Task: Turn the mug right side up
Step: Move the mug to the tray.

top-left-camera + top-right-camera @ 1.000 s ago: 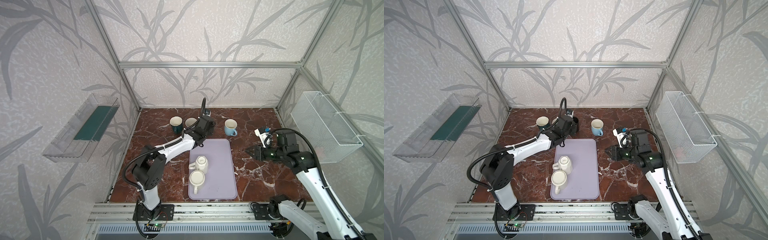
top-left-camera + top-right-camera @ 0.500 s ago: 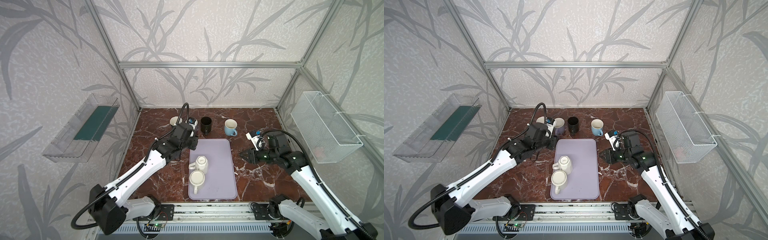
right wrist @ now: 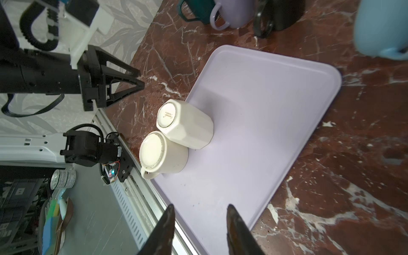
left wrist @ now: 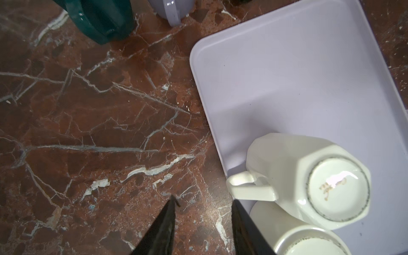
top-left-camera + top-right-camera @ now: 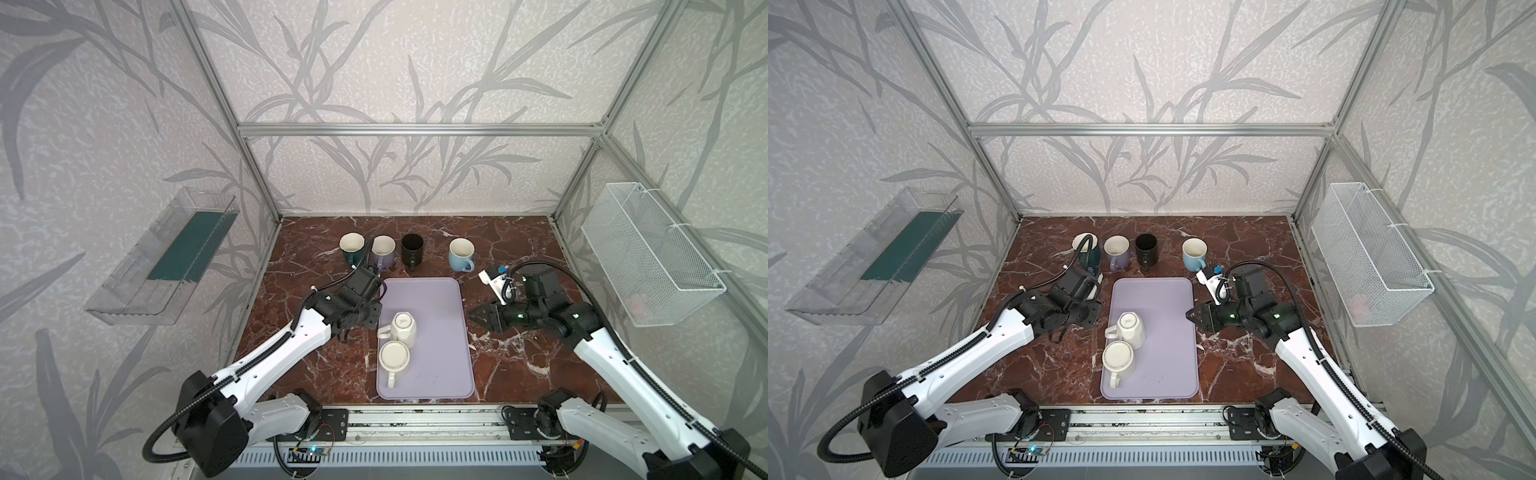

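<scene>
Faceted mug [image 5: 401, 330] inverted on tray [image 5: 440, 299], base up, long axis about vertical, handle toward 9 o'clock; touching round mug [image 5: 394, 358] at its 6 o'clock, likewise base up. Red marble bench [image 5: 519, 245], leaf-pattern walls [image 5: 374, 62]. Mouths hidden against tray. Left claw [image 4: 203, 201], right claw [image 3: 199, 206]: jaws apart, empty.

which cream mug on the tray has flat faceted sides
The rear cream mug, handle pointing toward the left arm; the front cream mug is smooth and round.
</scene>
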